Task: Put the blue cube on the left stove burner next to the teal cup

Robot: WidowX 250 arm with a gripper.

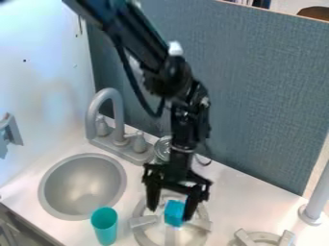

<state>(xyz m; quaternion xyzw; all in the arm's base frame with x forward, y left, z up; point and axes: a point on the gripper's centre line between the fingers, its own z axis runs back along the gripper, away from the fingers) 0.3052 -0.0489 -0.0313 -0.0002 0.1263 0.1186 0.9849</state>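
Apparently, the blue cube (174,213) is resting on the near burner (143,221), close to the middle of its ring. The gripper (170,215) is hanging over it with its jaws spread: one finger is standing right against the cube's edge or just in front of it, while a gap is showing between the cube and the other finger. So the jaws are not clenching anything, and the cube is lying between them. As for progress, the gripper is already straddling the cube, so the approach is looking complete; no firm hold is showing, and the cube is not hanging clear of the burner. Whether it is being grasped or let go, one moment is not telling.

Beside the burner, the teal cup (104,226) is standing upright on the counter (225,182), near the rim of the sink (87,182). Behind the sink, the faucet (119,120) is arching up between its two knobs. A shiny round thing (162,148) is sitting behind the gripper, partly hidden. Farther off, another burner (244,236) is lying near a grey post (316,197), and a blue-grey panel (257,86) is closing off the back.
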